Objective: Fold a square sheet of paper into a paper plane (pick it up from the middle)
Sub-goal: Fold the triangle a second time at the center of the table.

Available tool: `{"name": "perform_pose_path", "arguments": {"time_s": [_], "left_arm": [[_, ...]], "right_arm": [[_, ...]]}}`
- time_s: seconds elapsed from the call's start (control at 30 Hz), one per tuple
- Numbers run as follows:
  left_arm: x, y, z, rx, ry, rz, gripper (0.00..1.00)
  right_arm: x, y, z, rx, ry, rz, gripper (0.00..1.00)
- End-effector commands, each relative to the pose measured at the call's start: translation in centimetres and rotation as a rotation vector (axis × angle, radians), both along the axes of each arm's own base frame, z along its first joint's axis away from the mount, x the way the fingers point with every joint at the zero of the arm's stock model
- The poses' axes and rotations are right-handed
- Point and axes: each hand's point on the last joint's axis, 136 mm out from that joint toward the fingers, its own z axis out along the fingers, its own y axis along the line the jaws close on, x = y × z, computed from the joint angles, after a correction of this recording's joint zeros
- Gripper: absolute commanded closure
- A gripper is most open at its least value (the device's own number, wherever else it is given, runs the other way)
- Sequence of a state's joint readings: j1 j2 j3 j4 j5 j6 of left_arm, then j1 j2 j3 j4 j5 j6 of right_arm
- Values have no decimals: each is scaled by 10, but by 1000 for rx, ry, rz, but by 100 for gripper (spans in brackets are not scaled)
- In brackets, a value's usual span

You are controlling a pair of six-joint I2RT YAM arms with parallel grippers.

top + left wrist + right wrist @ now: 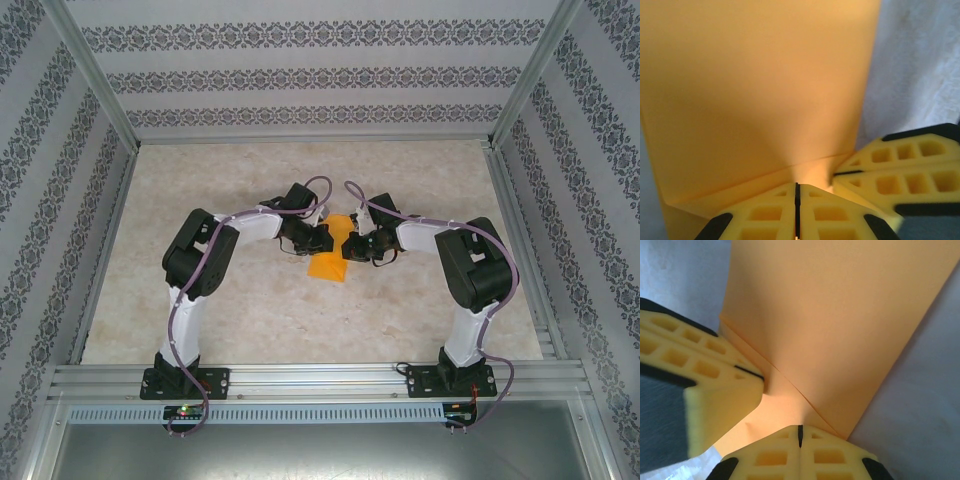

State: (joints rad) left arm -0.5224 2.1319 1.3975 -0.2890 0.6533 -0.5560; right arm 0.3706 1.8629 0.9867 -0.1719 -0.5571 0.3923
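Around the middle of the table (250,310), both arms are bending inward and meeting nose to nose at the square sheet of paper (330,262), which is looking more like a narrow folded orange strip from above. The left gripper (322,238) is sitting at its left side and the right gripper (352,243) at its right, tips just beside each other. On the left wrist cam, that arm's yellow fingers (765,215) are still slightly apart at the paper's lower edge, with a crease (740,182) running across just above them. On the right wrist cam: its fingers (770,457) are squeezing shut on the orange edge, with the other arm's fingers sitting right beside them.
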Motion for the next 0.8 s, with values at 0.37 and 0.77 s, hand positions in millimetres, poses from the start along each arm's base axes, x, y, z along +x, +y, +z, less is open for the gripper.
{"name": "perform_pose_path", "arguments": {"time_s": [0.37, 0.77], "left_arm": [[-16, 21, -43, 134, 55, -20, 89], [-21, 23, -57, 138, 73, -20, 89]], "right_arm": [[1, -1, 39, 9, -65, -36, 88], [-34, 34, 57, 150, -33, 7, 94]]}}
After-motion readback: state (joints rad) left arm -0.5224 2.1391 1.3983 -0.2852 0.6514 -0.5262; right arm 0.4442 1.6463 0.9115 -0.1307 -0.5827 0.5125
